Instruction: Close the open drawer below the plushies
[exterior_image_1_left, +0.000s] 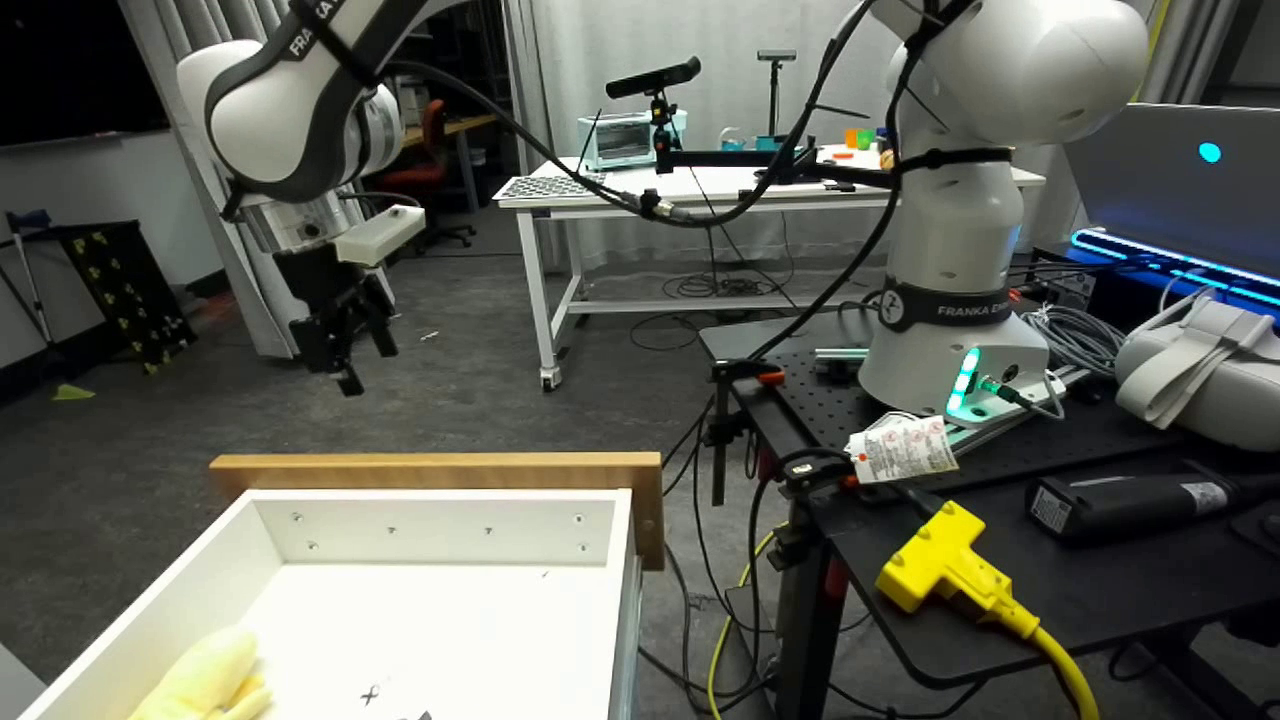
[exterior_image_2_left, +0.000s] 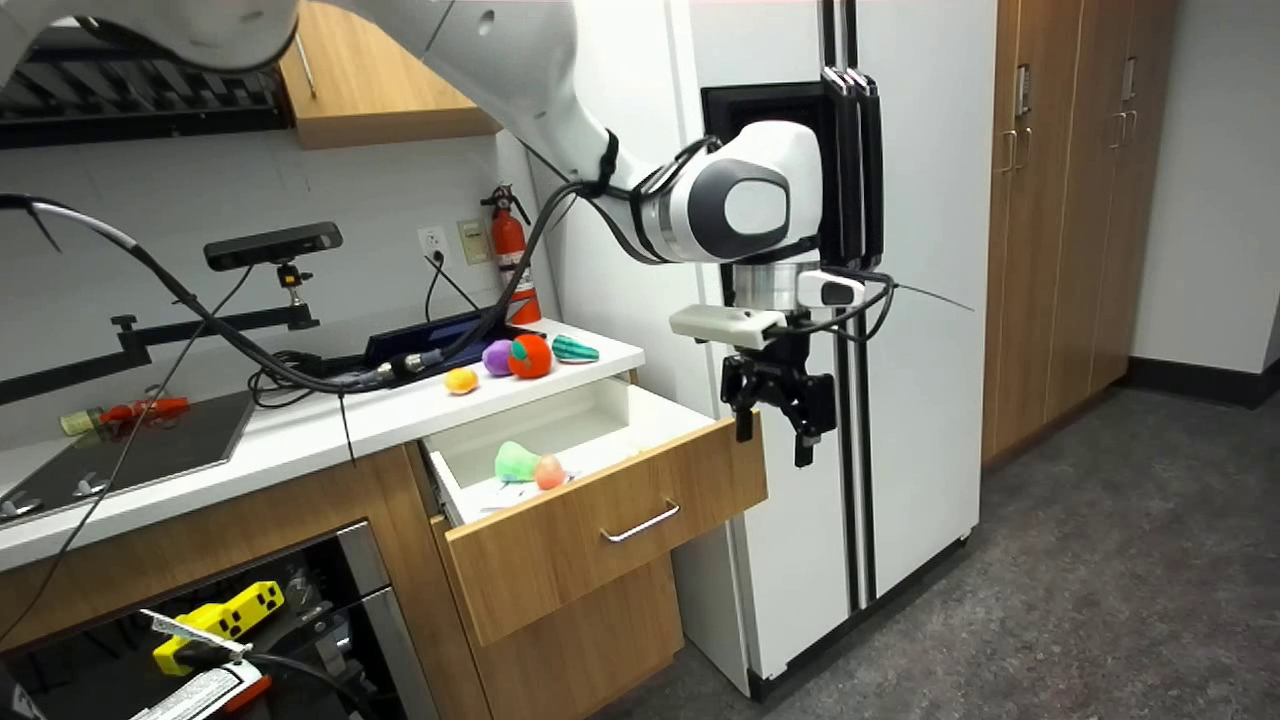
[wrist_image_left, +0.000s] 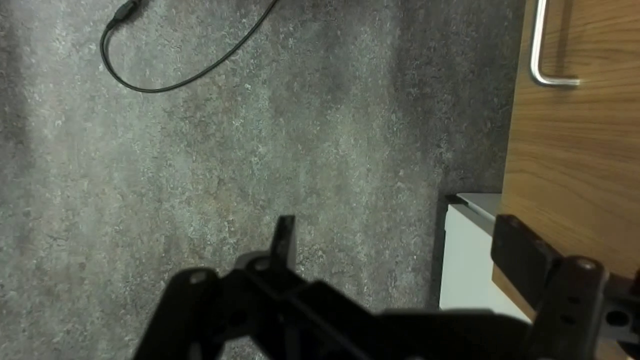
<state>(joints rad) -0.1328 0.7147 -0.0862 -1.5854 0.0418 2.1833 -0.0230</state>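
The drawer (exterior_image_2_left: 560, 565) stands pulled out below a white counter. It has a wooden front, a metal handle (exterior_image_2_left: 640, 525) and a white inside; its front also shows in an exterior view (exterior_image_1_left: 440, 470) and at the right of the wrist view (wrist_image_left: 585, 160). Plushies rest on the counter above: purple (exterior_image_2_left: 497, 358), red (exterior_image_2_left: 530, 356), green striped (exterior_image_2_left: 575, 349) and yellow-orange (exterior_image_2_left: 461, 380). My gripper (exterior_image_2_left: 774, 442) is open and empty, pointing down on the room side of the drawer front near its fridge-side end. It shows apart from and above the front (exterior_image_1_left: 366, 362).
A green and pink plushie (exterior_image_2_left: 518, 463) and a yellow one (exterior_image_1_left: 205, 675) lie inside the drawer. A white fridge (exterior_image_2_left: 920, 300) stands beside the drawer. A black table (exterior_image_1_left: 1000, 560) carries the robot base and a yellow power plug (exterior_image_1_left: 940, 560). A cable (wrist_image_left: 175, 87) crosses the wrist view.
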